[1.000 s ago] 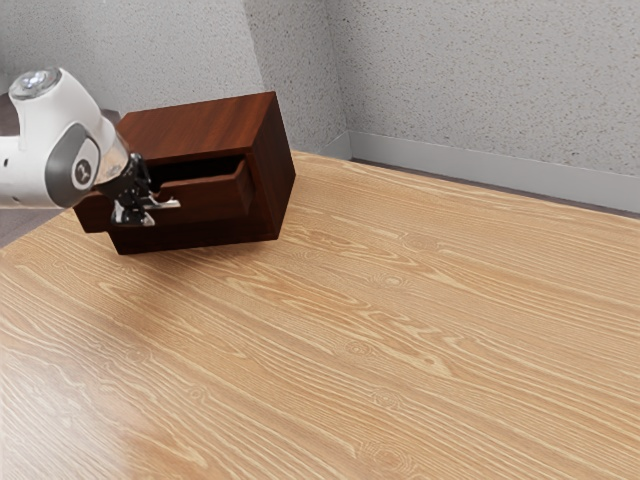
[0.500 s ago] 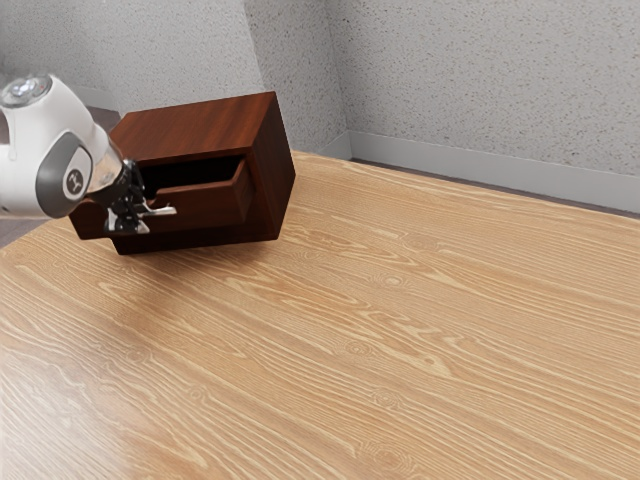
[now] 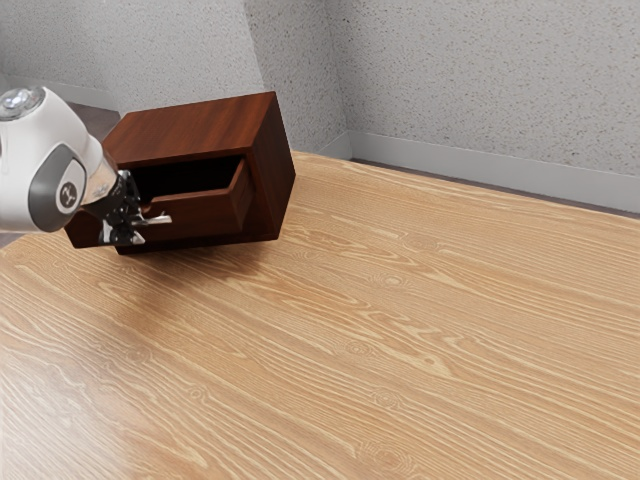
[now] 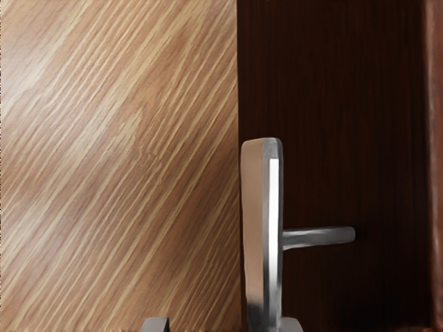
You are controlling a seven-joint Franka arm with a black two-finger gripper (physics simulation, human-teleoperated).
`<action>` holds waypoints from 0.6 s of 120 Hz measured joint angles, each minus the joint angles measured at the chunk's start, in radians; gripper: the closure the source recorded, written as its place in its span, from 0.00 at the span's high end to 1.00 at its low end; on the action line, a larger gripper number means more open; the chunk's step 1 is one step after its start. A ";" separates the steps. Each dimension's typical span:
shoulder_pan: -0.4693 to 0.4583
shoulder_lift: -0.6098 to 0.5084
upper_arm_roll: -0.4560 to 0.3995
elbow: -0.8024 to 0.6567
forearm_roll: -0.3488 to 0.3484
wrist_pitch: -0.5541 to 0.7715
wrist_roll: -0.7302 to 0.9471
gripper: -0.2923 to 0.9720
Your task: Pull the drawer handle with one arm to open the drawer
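One cabinet (image 3: 215, 130), dark reddish-brown wood, stood at the far corner of the table (image 3: 420, 340) toward the exterior view's left, close to the grey speckled wall (image 3: 480, 70) and its pale baseboard (image 3: 500, 168).

One drawer (image 3: 200, 208), same wood, was partly drawn out of the cabinet. Its front stood clear of the cabinet's face, and a dark open gap showed above it.

One drawer handle (image 3: 152, 217), bright metal, was mounted on the drawer front. In the wrist view it appeared as a flat upright bar (image 4: 261, 235), joined by a short round post to the dark front panel (image 4: 332, 104).

One arm (image 3: 45, 170), white with grey joints, entered from the exterior view's left.

One gripper (image 3: 124, 226), black, was set at the handle, just above the table top. Two grey fingertips (image 4: 156, 324) showed in the wrist view, standing wide, with the handle bar between them. The tip on the drawer side lay against the bar. The other stood apart from it, with table grain visible in the space between. The jaws were therefore parted about the handle, not clamped on it.

One table, light wood with a strong wavy grain, was seen beside the drawer front in the wrist view (image 4: 118, 138).
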 joint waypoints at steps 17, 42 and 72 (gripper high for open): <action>-0.003 -0.024 0.001 -0.028 0.000 0.010 -0.001 0.33; -0.003 -0.052 0.003 -0.065 -0.014 0.016 -0.003 0.33; -0.003 -0.095 0.003 -0.115 -0.020 0.019 -0.008 0.33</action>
